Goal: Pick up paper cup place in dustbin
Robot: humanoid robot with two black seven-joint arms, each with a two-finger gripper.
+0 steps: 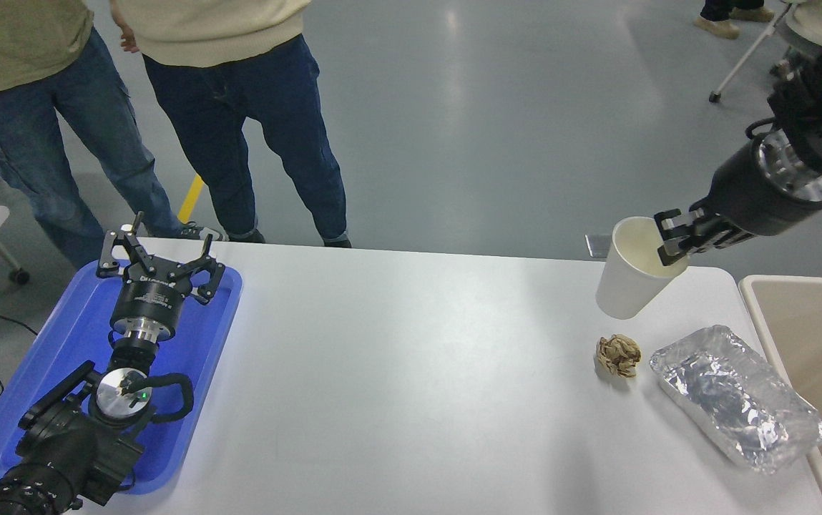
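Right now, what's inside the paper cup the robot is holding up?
The paper cup shows only its cream inner wall, with one finger of the right hand reaching in over the rim. The tilt hides the cup's bottom, so I cannot say it is empty.

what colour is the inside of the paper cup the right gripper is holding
Cream inside the paper cup, white outside; the head view shows it.

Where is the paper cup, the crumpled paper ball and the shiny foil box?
paper cup [622, 290], head view, on its white side wall.
brown paper ball [619, 355], head view, on its crumpled middle.
foil container [736, 397], head view, on its crinkled top.
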